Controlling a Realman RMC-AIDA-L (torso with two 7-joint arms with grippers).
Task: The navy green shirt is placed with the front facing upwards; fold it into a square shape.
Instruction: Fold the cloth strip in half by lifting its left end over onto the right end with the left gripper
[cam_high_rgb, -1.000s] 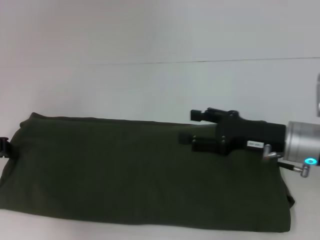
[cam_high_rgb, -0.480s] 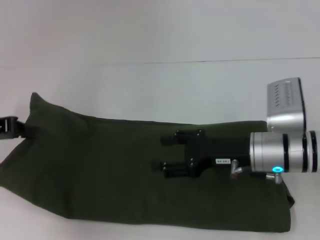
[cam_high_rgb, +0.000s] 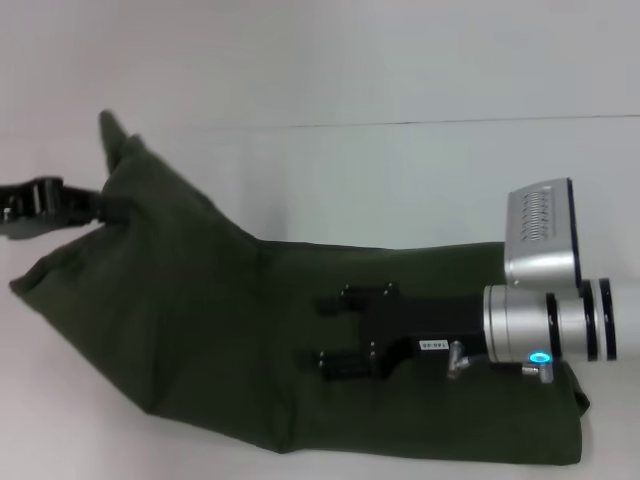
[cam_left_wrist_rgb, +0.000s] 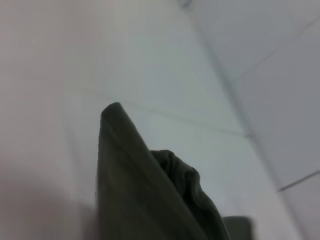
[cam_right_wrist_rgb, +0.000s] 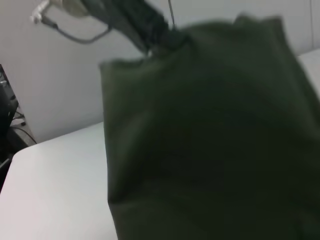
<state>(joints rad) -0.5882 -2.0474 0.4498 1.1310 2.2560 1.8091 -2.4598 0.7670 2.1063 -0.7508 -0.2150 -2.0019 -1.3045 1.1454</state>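
Observation:
The navy green shirt (cam_high_rgb: 200, 330) lies as a long dark band across the white table (cam_high_rgb: 400, 180), plain side up with no lettering showing. Its left end is raised off the table into a peak (cam_high_rgb: 120, 140). My left gripper (cam_high_rgb: 95, 205) is shut on that raised end at the far left. The left wrist view shows the pinched cloth corner (cam_left_wrist_rgb: 130, 175) close up. My right gripper (cam_high_rgb: 330, 333) reaches in from the right, low over the band's middle, open with its fingers (cam_high_rgb: 345, 298) spread. In the right wrist view the lifted cloth (cam_right_wrist_rgb: 210, 130) fills the picture.
A seam line (cam_high_rgb: 450, 122) crosses the table behind the shirt. The right arm's silver wrist (cam_high_rgb: 545, 325) hangs over the shirt's right part. The left arm (cam_right_wrist_rgb: 135, 20) with a cable shows above the cloth in the right wrist view.
My left gripper has risen and moved right, lifting the shirt's left end off the table. My right gripper slid left over the shirt's middle and now hovers open there.

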